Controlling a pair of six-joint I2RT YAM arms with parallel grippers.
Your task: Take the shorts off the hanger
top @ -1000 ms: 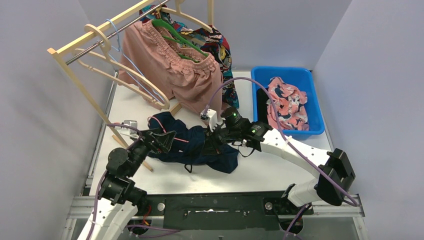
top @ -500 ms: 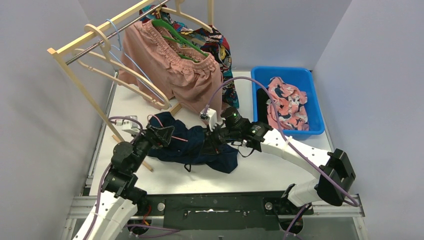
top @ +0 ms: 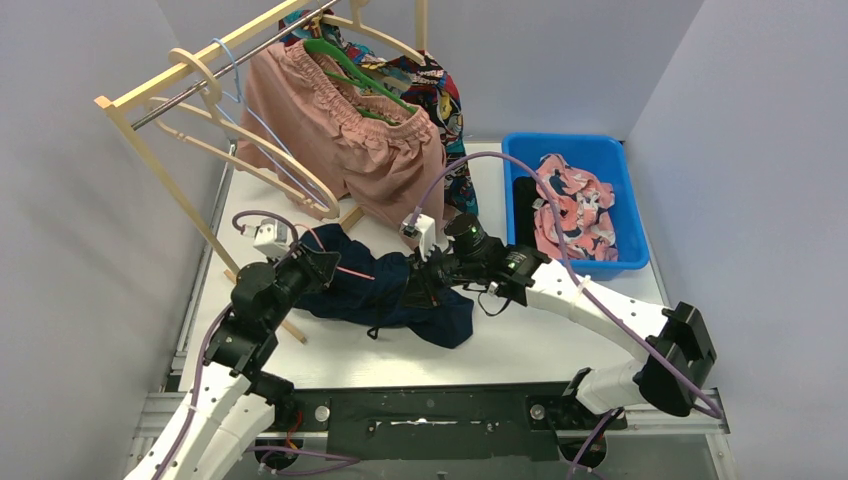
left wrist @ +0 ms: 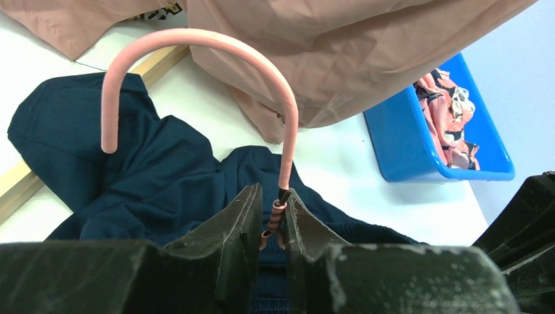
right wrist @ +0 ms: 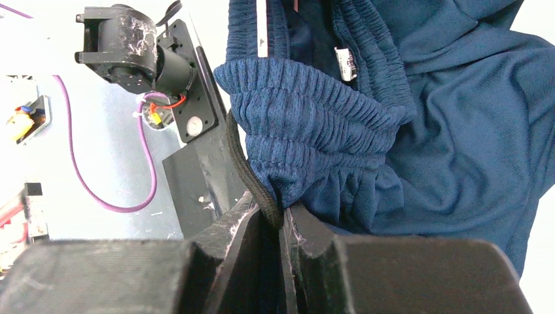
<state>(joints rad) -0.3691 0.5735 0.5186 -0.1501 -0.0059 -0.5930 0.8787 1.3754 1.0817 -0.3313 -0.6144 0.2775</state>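
Plain navy shorts (top: pixel 390 295) lie crumpled on the table, with a thin pink hanger (top: pixel 352 272) inside them. In the left wrist view the hanger's hook (left wrist: pixel 196 37) arches over the navy cloth (left wrist: pixel 150 176). My left gripper (left wrist: pixel 271 196) is shut on the twisted neck of this hanger (top: pixel 318 268). My right gripper (right wrist: pixel 278 216) is shut on the shorts' gathered waistband and dark drawstring (top: pixel 420 285). Dusty pink shorts (top: pixel 340 140) and multicolour print shorts (top: pixel 440 100) hang on the rack. Pink-and-navy print shorts (top: pixel 570 205) and black shorts (top: pixel 522 205) lie in the bin.
A wooden clothes rack (top: pixel 170 190) stands at the back left with empty wooden and blue wire hangers (top: pixel 250 150) and a green hanger (top: pixel 350 70). The blue bin (top: pixel 565 138) sits at the back right. Grey walls enclose the table on three sides.
My left gripper has gone from wide open to shut on the pink hanger's neck, and the left arm has reached farther in. The right gripper keeps its hold on the navy shorts.
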